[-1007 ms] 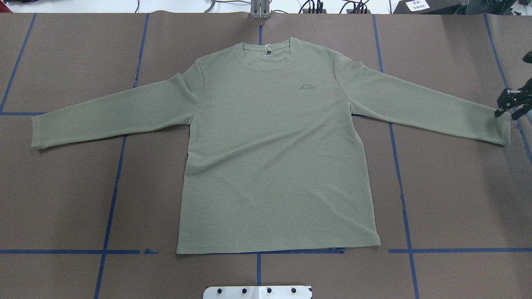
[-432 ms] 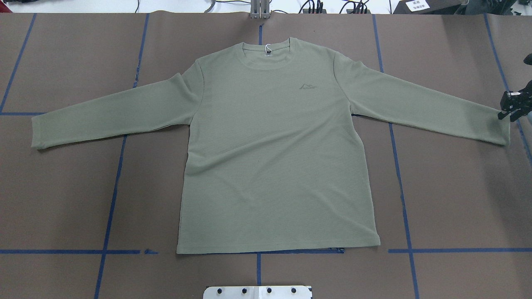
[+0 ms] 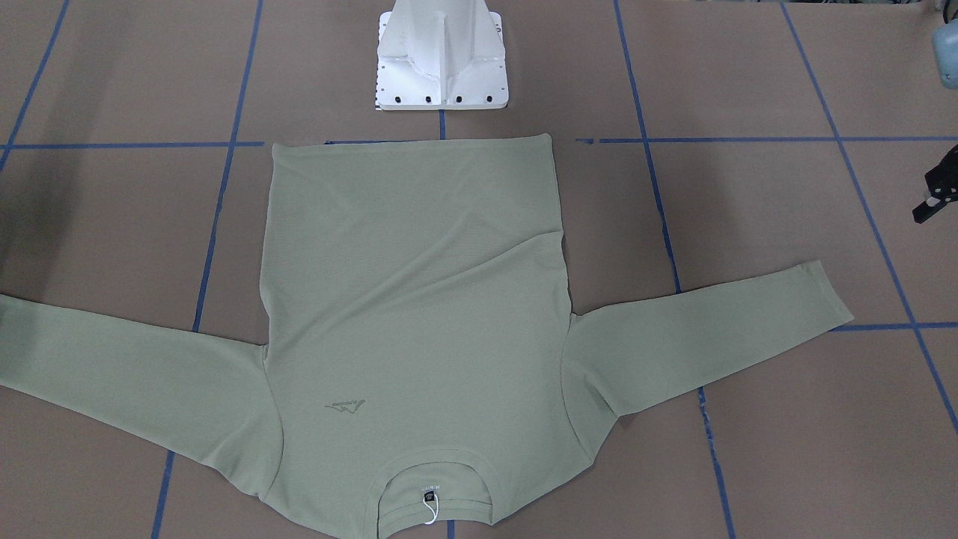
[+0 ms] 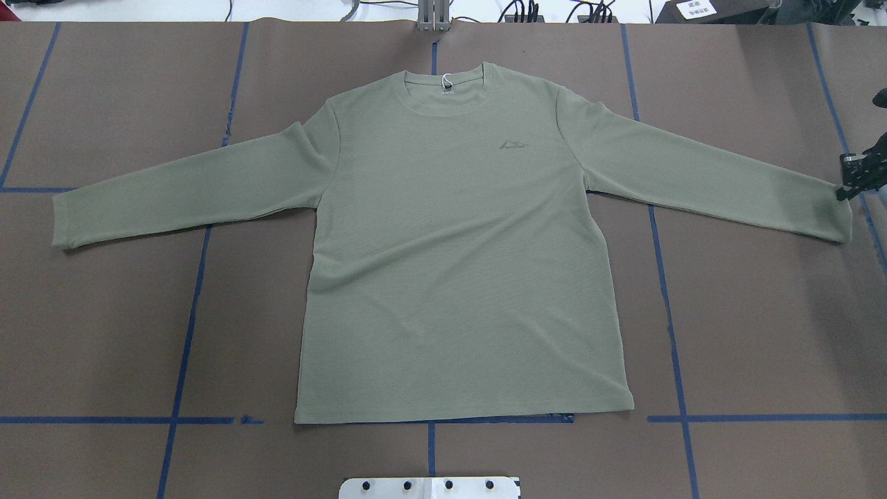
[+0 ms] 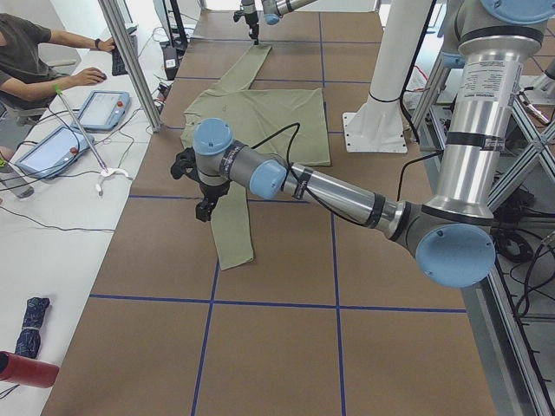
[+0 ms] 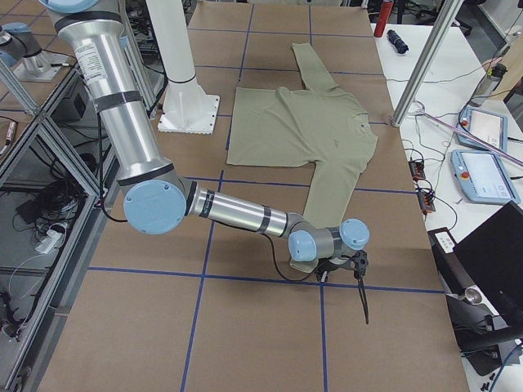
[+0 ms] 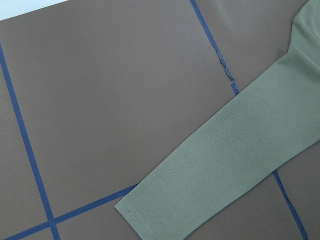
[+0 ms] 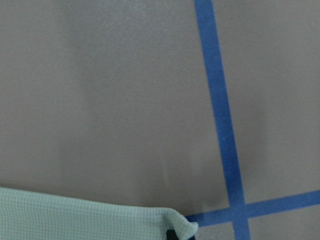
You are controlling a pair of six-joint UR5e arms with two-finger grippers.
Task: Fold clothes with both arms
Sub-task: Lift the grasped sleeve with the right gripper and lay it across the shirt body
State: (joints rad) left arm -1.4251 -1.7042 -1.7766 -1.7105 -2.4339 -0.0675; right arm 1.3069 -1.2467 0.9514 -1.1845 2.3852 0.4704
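Note:
The clothes are one sage-green long-sleeved shirt [image 4: 457, 263], lying flat and face up on the brown table, collar away from the robot and both sleeves spread out. My right gripper [image 4: 852, 190] is low at the outer corner of the right sleeve's cuff [image 4: 838, 218]. In the right wrist view a dark fingertip [image 8: 171, 234] touches the slightly curled cuff corner [image 8: 180, 225]. Its jaws are nearly shut. My left gripper [image 3: 934, 202] hovers above the left sleeve's end [image 5: 227, 234], apart from the cloth, and its state is unclear. The left wrist view shows that cuff [image 7: 150, 220] lying flat.
Blue tape lines [image 4: 669, 312] grid the brown table cover. The white pedestal base [image 3: 441, 67] stands just behind the shirt's hem. A side bench holds tablets [image 5: 100, 108], cables and a person's hands. A red bottle [image 5: 26, 370] lies on the side bench.
My right gripper has nearly closed at the cuff's outer corner. The shirt has hardly moved.

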